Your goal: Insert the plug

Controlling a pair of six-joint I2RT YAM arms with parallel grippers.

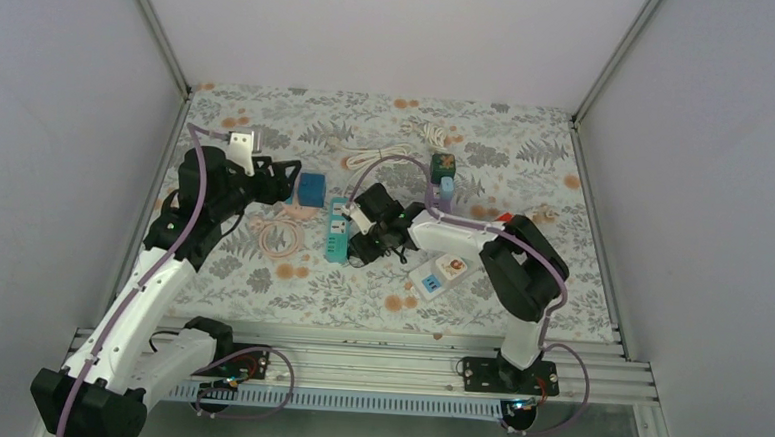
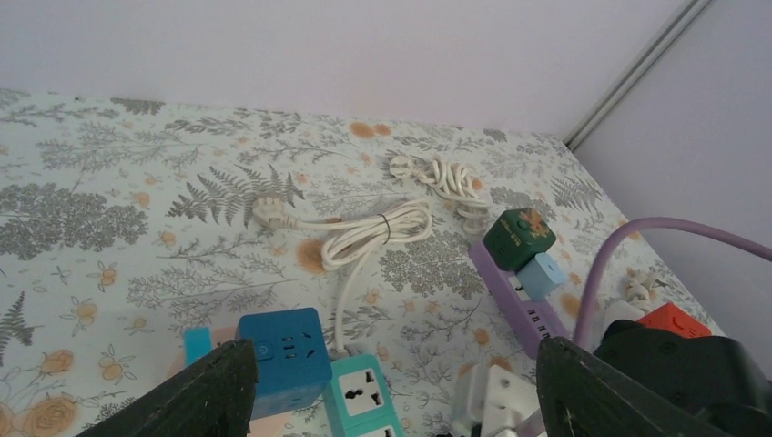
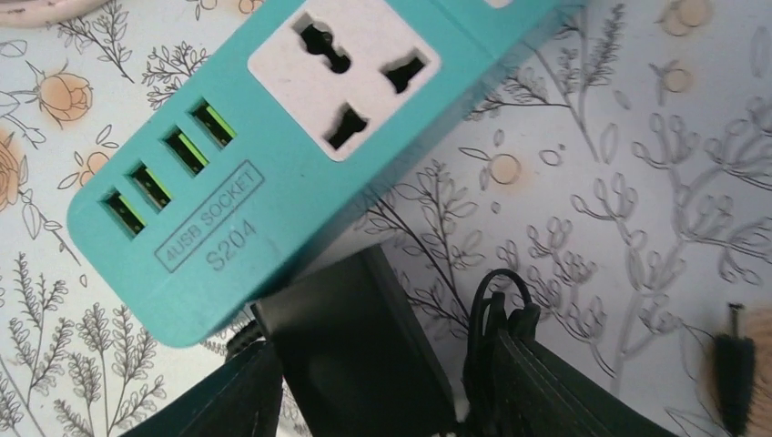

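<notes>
On the floral table, the top external view shows the left gripper just to the left of a blue cube socket. The right gripper reaches across to the right side of the teal power strip, which lies near the blue cube socket. A coiled white cable lies farther back. A purple strip carrying a green cube stands to the right of it. A white strip lies under the right forearm. In the left wrist view, the two dark fingers stand wide apart at the lower corners. Nothing is between them, so the left gripper is released. The blue cube socket and the end of the teal power strip lie on the table below the gap. In the right wrist view, the teal power strip fills the upper left, tilted, with one universal outlet and four USB ports facing up. The black plug sits between the right fingers, at the near edge of the teal power strip and not in the outlet. A thin black lead loops beside the right-hand finger. It cannot be determined whether the fingers press the black plug or only bracket it. A small barrel connector lies at the right edge.
</notes>
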